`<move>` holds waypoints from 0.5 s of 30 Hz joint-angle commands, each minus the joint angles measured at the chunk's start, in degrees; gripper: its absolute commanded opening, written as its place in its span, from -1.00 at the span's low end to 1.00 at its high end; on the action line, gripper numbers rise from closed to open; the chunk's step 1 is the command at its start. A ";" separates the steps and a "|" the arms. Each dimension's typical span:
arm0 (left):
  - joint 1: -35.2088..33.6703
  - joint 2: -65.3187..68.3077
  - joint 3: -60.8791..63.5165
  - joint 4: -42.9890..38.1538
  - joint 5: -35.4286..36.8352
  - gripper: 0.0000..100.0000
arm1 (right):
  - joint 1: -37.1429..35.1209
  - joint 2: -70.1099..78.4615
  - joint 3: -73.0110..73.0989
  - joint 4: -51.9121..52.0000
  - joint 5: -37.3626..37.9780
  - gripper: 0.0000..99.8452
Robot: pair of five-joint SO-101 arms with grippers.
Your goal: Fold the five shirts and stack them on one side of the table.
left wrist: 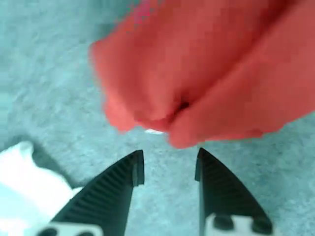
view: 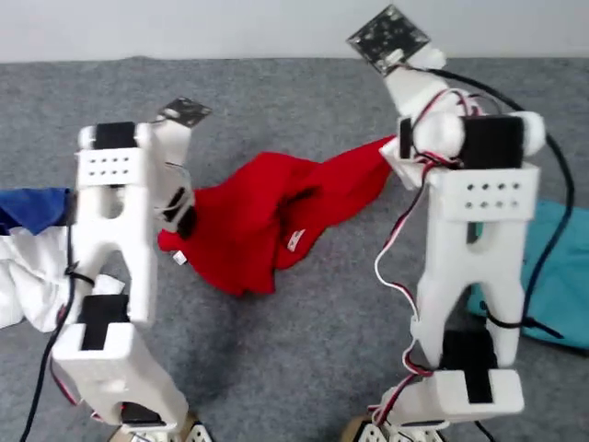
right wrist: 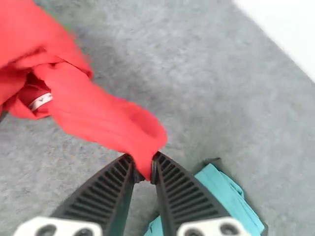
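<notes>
High view puts the task near its start, as a judgement from how the cloth lies: no folded shirt and no stack can be made out on the bench (view: 304, 350). Four shirts can be counted. The red shirt (view: 267, 216) lies bunched in the middle between the two arms, with one end drawn out toward the right side. A white shirt (view: 28, 276) and a blue shirt (view: 28, 207) lie rumpled at the left edge, touching each other, and a teal shirt (view: 557, 276) lies crumpled on the right, partly under the right arm (view: 479, 239). All of them look to need spreading, folding and stacking.

The right arm stretches forward over the bench, and the right tool (right wrist: 142, 164) is clenched on the drawn-out end of the red shirt – the cloth is pinched between its jaws, with the teal shirt just beside it below. The left arm (view: 110, 230) bends toward the middle, its wrist at the red shirt's near-left edge. The left tool (left wrist: 170, 164) is released – jaws apart, nothing between them – and points at the rounded red folds just ahead, with the white shirt off to its side.
</notes>
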 commanded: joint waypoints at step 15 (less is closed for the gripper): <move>24.09 -5.27 16.31 -6.86 3.60 -0.64 | 2.51 -3.21 1.85 2.24 -0.35 -0.98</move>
